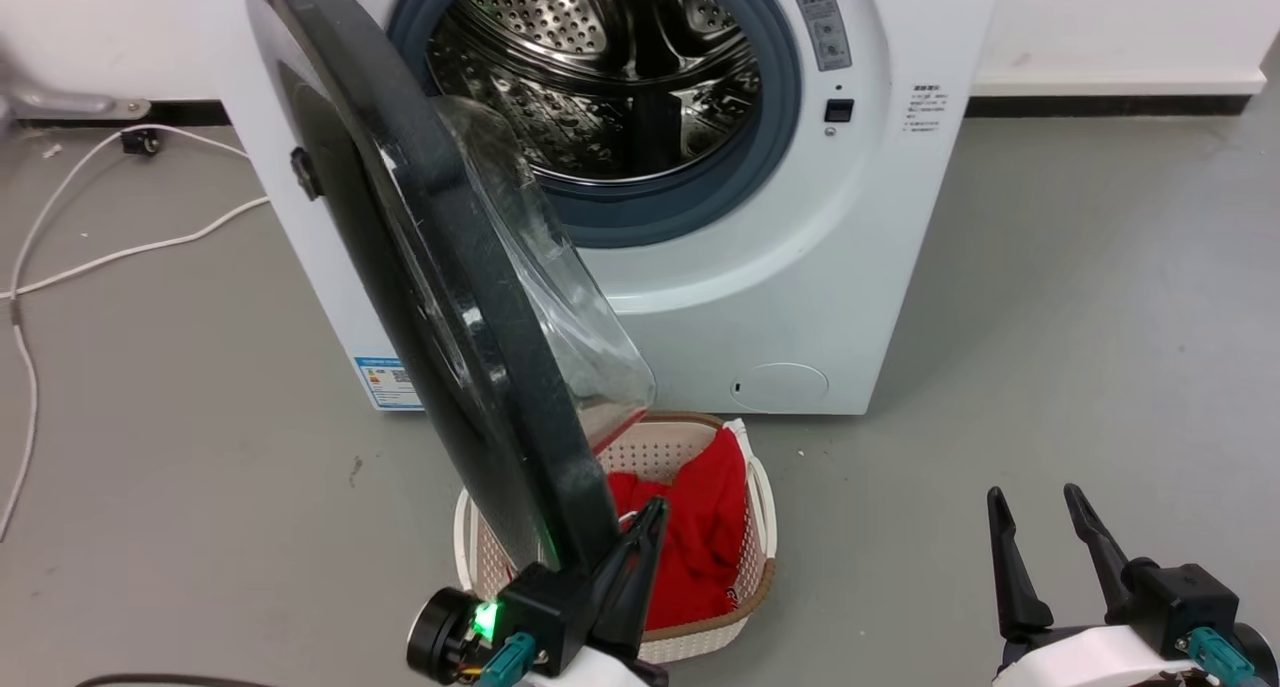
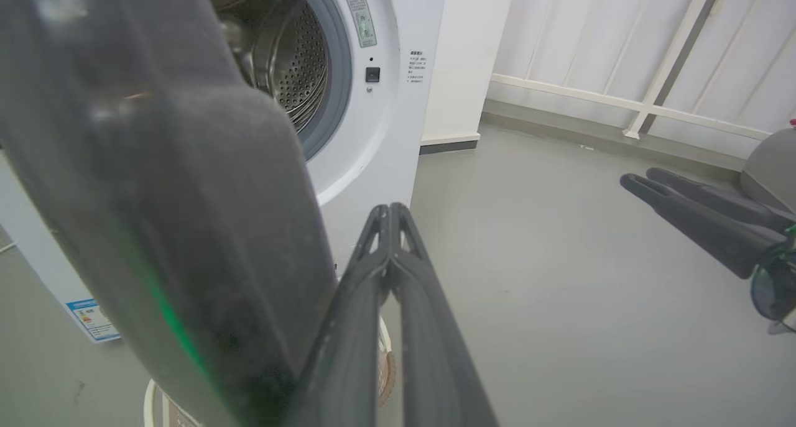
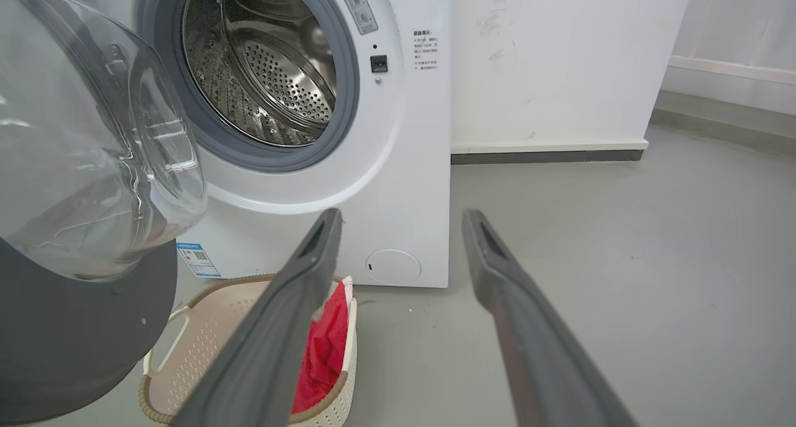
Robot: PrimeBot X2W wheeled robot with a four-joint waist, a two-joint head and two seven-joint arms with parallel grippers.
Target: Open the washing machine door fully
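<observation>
L gripper (image 1: 648, 515) low centre in head view, fingers pressed together, nothing btwn them. Tip sits just beside bottom rim of washing machine door (image 1: 470, 297); can't tell if touching. R gripper (image 1: 1036, 502) low right, fingers apart, empty, well apart from door. Door stands partly open, hinged on robot's left, approx edge-on to head cam, glass bowl (image 1: 570, 297) facing machine. Under door's low edge: beige basket (image 1: 765, 527) on floor w/ red cloth (image 1: 700, 537) inside. Behind it, washing machine (image 1: 800, 267), steel drum (image 1: 600, 67) exposed, grey gasket (image 1: 660, 217) round it. White cable (image 1: 100, 257) on floor, far left.
</observation>
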